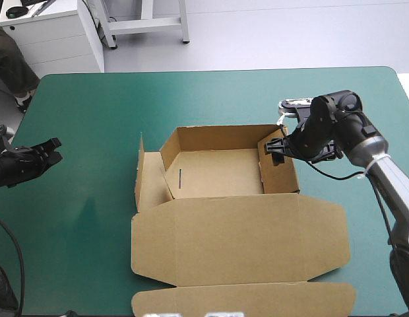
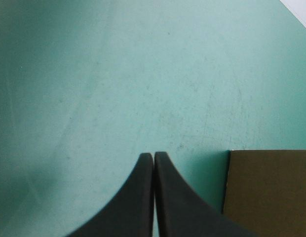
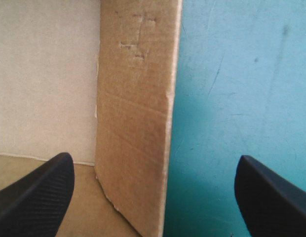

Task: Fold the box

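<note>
The brown box (image 1: 221,173) sits mid-table as an open tray with back and side walls raised. Its lid (image 1: 237,241) lies flat toward the near edge. A left flap (image 1: 148,178) stands partly up. My right gripper (image 1: 278,146) is open at the tray's right wall (image 1: 278,168). In the right wrist view that wall (image 3: 135,128) rises between my spread fingers (image 3: 37,197), one inside the tray and one outside over the teal-green cover. My left gripper (image 1: 54,150) is shut near the table's left edge, well clear of the box. The left wrist view shows its tips (image 2: 154,157) over bare cover.
In the left wrist view a corner of brown board (image 2: 269,190) lies beside the left gripper. Bare teal-green cover (image 1: 92,119) stretches left of the box and behind it. White cabinets stand beyond the table's far edge.
</note>
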Controlling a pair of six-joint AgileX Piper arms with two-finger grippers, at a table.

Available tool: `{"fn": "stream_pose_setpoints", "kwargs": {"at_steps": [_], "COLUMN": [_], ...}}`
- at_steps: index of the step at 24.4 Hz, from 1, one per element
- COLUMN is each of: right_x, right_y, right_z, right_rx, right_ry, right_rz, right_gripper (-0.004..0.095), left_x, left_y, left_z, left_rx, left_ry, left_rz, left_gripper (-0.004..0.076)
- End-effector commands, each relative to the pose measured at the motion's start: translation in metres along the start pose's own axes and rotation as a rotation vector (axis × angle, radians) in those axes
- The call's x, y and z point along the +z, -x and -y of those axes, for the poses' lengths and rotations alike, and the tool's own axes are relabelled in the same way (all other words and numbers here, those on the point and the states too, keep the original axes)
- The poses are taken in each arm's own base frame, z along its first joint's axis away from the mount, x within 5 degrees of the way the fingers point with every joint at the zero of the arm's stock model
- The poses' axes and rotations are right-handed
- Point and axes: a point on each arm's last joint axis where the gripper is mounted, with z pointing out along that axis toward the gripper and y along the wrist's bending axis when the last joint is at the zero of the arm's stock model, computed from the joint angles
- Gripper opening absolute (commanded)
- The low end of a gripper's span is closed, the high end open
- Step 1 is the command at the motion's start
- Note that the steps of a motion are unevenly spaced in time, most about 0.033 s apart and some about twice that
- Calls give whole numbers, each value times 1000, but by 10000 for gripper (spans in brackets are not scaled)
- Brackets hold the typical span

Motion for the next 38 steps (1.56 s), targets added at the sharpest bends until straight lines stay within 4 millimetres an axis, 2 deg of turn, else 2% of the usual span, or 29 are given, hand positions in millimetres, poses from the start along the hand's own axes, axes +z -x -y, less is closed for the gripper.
{"fn": "stream_pose_setpoints", "kwargs": {"at_steps": [1, 8, 13, 15, 16, 17, 18, 19, 20, 22, 24, 26, 31, 34, 36, 38], "right_x": [1, 41, 50, 53, 55, 56, 58, 59, 59, 56, 43, 16, -98, -127, -137, -142], "right_y": [9, 19, 21, 21, 20, 20, 19, 19, 19, 19, 21, 23, 13, 9, 7, 6], "right_z": [-2, -2, -4, -3, -3, -3, -3, -3, -3, -3, -3, -2, -4, -4, -5, -6], "right_rx": [-1, 3, 11, 9, 9, 10, 10, 10, 9, -7, -33, -69, -144, -174, -175, -175], "right_ry": [12, -1, 12, 7, 5, 3, 1, 0, -2, -1, 0, -1, 21, 28, 40, 49], "right_rz": [52, -16, -13, -21, -34, -43, -57, -58, -60, -65, -36, 28, 354, 439, 468, 484], "right_gripper": [809, 809, 804, 753, 640, 575, 370, 272, 13, -1, -1, -1, -1, -1, -1, -1], "left_x": [-12, -12, -12, -12, -12, -12, -12, -12, -12, -12, -12, -12, -12, -12, -12, -12], "left_y": [8, 8, 8, 7, 7, 7, 7, 7, 6, 6, 6, 6, 8, 8, 7, 6], "left_z": [15, 15, 15, 15, 15, 15, 15, 15, 16, 16, 16, 16, 14, 14, 14, 15], "left_rx": [-6, -6, -5, -4, -3, -3, 22, 20, 21, 21, 23, 37, 45, 47, 94, 151], "left_ry": [-51, -51, -55, -55, -54, -55, -56, -57, -62, -65, -65, -59, -41, -41, -42, -52], "left_rz": [68, 68, 62, 59, 59, 57, 59, 57, 48, 43, 43, 42, 60, 60, 57, 41], "left_gripper": [-10, -10, -10, -10, -10, -10, -10, -10, -10, -10, -10, -10, -10, -8, 0, 41]}}
